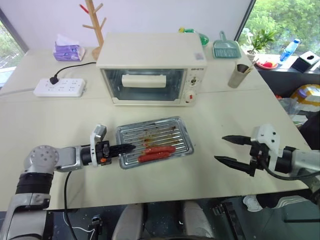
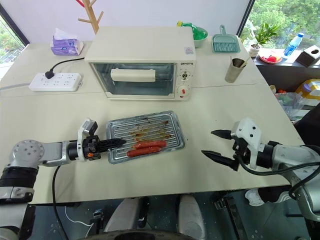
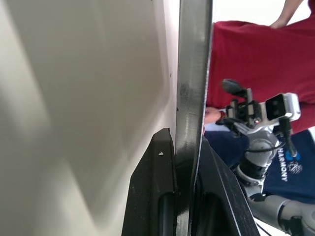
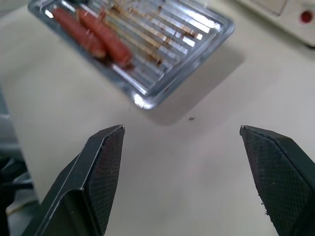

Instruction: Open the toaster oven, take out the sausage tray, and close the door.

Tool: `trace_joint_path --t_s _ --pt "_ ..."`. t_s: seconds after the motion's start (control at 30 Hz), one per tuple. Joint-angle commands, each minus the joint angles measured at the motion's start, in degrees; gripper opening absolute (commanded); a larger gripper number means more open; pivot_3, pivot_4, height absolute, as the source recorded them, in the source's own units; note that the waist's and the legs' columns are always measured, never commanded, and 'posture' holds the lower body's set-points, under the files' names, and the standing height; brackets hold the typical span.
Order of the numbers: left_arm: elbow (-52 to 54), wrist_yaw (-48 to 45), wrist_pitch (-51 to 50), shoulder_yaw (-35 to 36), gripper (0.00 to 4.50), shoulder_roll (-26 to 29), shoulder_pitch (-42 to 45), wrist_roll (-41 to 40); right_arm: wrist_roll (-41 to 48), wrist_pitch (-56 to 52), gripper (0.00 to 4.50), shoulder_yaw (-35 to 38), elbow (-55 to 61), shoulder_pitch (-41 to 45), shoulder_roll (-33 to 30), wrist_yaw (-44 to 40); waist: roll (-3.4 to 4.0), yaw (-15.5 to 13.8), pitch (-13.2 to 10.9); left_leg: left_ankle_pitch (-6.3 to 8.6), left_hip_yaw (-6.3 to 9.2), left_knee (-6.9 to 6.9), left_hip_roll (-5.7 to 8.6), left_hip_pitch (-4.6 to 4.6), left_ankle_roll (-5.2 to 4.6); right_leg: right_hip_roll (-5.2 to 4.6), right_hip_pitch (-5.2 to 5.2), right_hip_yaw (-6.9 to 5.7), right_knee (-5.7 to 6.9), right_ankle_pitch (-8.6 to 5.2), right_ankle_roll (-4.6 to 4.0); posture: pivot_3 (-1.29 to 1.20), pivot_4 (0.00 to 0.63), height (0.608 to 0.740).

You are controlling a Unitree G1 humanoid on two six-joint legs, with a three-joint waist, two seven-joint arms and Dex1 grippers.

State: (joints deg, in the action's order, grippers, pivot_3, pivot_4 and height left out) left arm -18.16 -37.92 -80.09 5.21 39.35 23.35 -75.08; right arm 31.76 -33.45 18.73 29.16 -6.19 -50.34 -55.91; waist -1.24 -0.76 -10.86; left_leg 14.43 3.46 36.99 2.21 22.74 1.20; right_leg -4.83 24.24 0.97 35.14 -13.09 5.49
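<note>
Sausage tray (image 1: 155, 142) is held just above the counter (image 1: 60, 120) in front of the toaster oven (image 1: 152, 70), well clear of it, with two reddish sausages (image 1: 157, 153) lying along its near side. Our left hand (image 1: 126, 148) is clamped on the tray's left rim; the left wrist view shows the thin metal edge pinched between both fingers (image 3: 157, 196). We judge the tray light and stiff, thin sheet metal, slick under the pads, and the loose sausages look free to roll if it tips, so it wants to be kept level. The rim is the only sensible hold, since the ribbed base gives nothing to pinch. Our right hand (image 1: 233, 150) hovers over bare counter to the right of the tray, fingers wide apart and holding nothing. The door (image 1: 144, 84) looks shut already, its cream bar handle (image 1: 144, 80) horizontal against the glass. Open room is good: bare counter on all sides of the tray, and the near counter edge lies not far in front of it. A power strip (image 1: 59, 87) lies far left, and a cup of sticks (image 1: 239, 74) stands to the right of the oven, both well apart from the tray.
</note>
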Motion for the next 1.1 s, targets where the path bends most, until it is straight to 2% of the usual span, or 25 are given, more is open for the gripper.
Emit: trace_joint_path --t_s 0.03,0.33,0.47,0.67,0.8,0.93,1.03,1.1 --pt "-2.20 -2.75 -0.17 0.05 0.00 0.40 2.13 5.03 0.72 0.75 3.84 1.61 2.00 0.05 0.74 1.65 0.00 0.00 0.00 0.00 0.00 0.00 0.00 0.00 0.00 -0.10 0.00 0.00 0.00 0.00 0.00 0.00 0.150 0.740" --pt "-4.17 -7.05 -1.20 0.87 0.00 0.44 4.47 12.65 0.13 2.10 3.84 -0.47 1.98 0.15 1.80 3.08 0.04 0.09 0.03 0.00 0.00 -0.01 0.00 -0.03 0.00 -0.11 0.00 -0.01 0.03 0.01 0.02 0.00 0.150 0.740" --pt "-4.10 -8.26 -1.85 1.72 1.35 0.62 4.52 14.48 0.20 2.42 3.91 -1.06 1.29 0.91 1.98 3.44 0.04 0.12 0.02 0.00 0.01 -0.01 -0.01 -0.03 0.00 -0.10 0.00 -0.01 0.03 0.01 0.03 0.00 0.150 0.740" --pt "-3.44 -9.21 -2.03 3.59 4.42 1.16 3.44 16.78 -0.05 2.89 3.91 -2.09 0.42 1.72 1.90 3.50 0.05 0.06 0.04 0.00 0.01 0.00 0.00 -0.04 0.00 -0.13 -0.01 -0.01 0.04 0.02 0.04 0.00 0.150 0.740" --pt "-1.79 -9.79 -1.84 5.34 4.48 2.96 1.87 17.70 -0.23 3.09 3.91 -2.93 -0.51 2.81 1.73 3.30 0.07 0.31 0.05 0.00 0.00 -0.01 -0.02 -0.18 0.01 -0.12 -0.12 0.00 0.05 0.02 0.04 0.00 0.150 0.740" --pt "1.00 -12.15 1.27 6.78 4.48 8.47 -1.39 19.82 -0.34 3.07 3.91 -3.91 -1.83 4.55 1.54 2.90 0.06 1.07 0.05 0.00 0.00 -0.07 -0.07 -0.18 0.01 -0.09 -0.06 0.02 0.06 0.01 0.03 0.00 0.150 0.740" --pt "6.37 -17.49 9.10 6.70 4.48 14.49 -6.52 23.20 -0.37 3.08 3.91 -4.58 -3.11 6.04 1.36 2.42 0.07 1.71 0.05 0.00 -0.01 -0.20 -0.10 -0.18 0.01 -0.08 0.03 0.07 0.06 0.01 0.02 0.00 0.150 0.740" --pt "10.91 -21.92 18.85 6.75 4.48 18.39 -11.30 27.79 -0.20 2.95 3.91 -4.79 -3.98 6.96 1.23 1.93 0.08 1.55 0.04 -0.01 -0.04 -0.32 -0.10 -0.20 0.02 -0.12 0.08 0.16 0.04 0.00 0.00 0.00 0.150 0.740"
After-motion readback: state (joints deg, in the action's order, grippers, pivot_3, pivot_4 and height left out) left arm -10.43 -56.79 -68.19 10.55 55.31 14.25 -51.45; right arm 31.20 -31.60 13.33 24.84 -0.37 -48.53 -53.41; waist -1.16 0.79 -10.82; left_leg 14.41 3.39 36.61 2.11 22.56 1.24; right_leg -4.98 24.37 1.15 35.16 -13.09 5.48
